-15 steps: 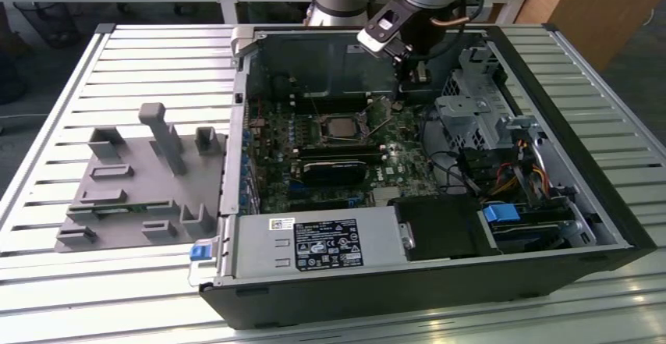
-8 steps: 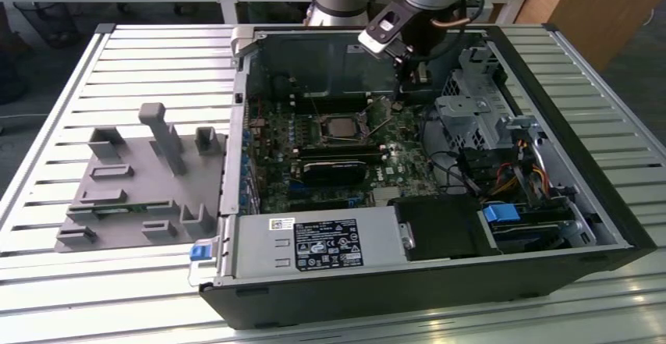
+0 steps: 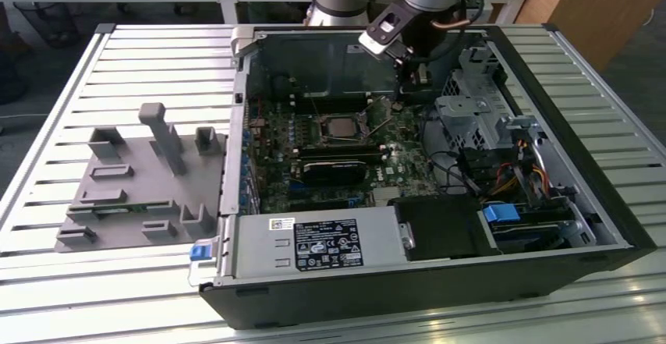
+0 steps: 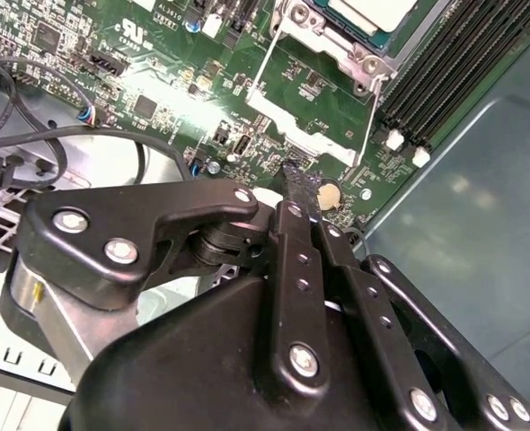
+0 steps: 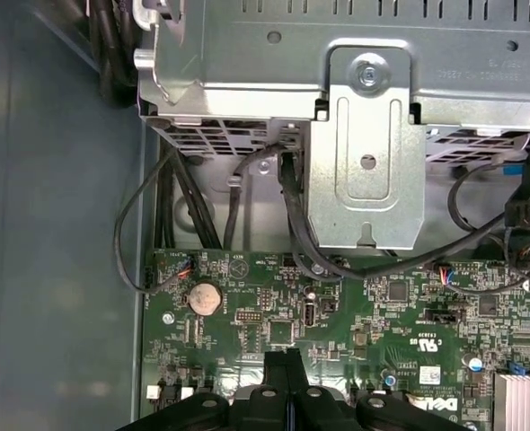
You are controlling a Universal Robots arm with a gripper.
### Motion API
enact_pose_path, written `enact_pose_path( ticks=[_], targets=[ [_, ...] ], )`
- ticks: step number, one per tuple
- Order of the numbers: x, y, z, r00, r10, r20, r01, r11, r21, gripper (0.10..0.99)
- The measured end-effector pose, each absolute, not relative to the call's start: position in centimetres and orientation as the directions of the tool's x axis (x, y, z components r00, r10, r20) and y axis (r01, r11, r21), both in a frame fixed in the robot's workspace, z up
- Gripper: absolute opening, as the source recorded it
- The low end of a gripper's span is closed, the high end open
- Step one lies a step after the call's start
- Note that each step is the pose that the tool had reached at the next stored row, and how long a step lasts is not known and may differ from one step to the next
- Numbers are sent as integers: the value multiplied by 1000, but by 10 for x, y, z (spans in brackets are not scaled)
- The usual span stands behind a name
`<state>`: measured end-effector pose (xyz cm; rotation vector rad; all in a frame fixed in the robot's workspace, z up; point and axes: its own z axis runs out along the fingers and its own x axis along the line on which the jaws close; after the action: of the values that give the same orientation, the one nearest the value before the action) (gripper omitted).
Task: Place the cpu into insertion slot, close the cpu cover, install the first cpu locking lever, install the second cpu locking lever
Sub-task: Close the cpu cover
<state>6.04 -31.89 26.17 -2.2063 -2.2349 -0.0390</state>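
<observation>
- Gripper is clenched, its fingers pressed together with nothing between them.
- It hangs over the green motherboard, near the coin battery; cannot tell if it touches the board.
- The cpu sits in the insertion slot at mid-board, apart from the gripper.
- In the exterior view, the gripper is toward the exterior view's right of the cpu.
- A grey power supply box sits at the case's near edge.
</observation>
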Motion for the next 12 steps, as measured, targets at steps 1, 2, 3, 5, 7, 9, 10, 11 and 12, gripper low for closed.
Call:
enact_pose_path(
  ticks=[1, 2, 3, 5, 7, 9, 10, 11, 12],
  targets=[
    [61, -319, 261, -13, 1000, 18, 1000, 13, 17, 106],
    [61, -319, 261, -13, 1000, 18, 1000, 13, 17, 106],
    [61, -318, 261, -13, 1000, 18, 1000, 13, 16, 106],
    [61, -318, 260, -13, 1000, 18, 1000, 13, 16, 106],
    [62, -318, 259, -13, 1000, 18, 1000, 13, 15, 106],
    [62, -318, 259, -13, 1000, 18, 1000, 13, 15, 106],
    [62, -318, 258, -13, 1000, 18, 1000, 13, 14, 106],
    [63, -317, 258, -13, 1000, 18, 1000, 13, 14, 106],
    [63, -317, 257, -13, 1000, 18, 1000, 13, 14, 106]
  ],
)
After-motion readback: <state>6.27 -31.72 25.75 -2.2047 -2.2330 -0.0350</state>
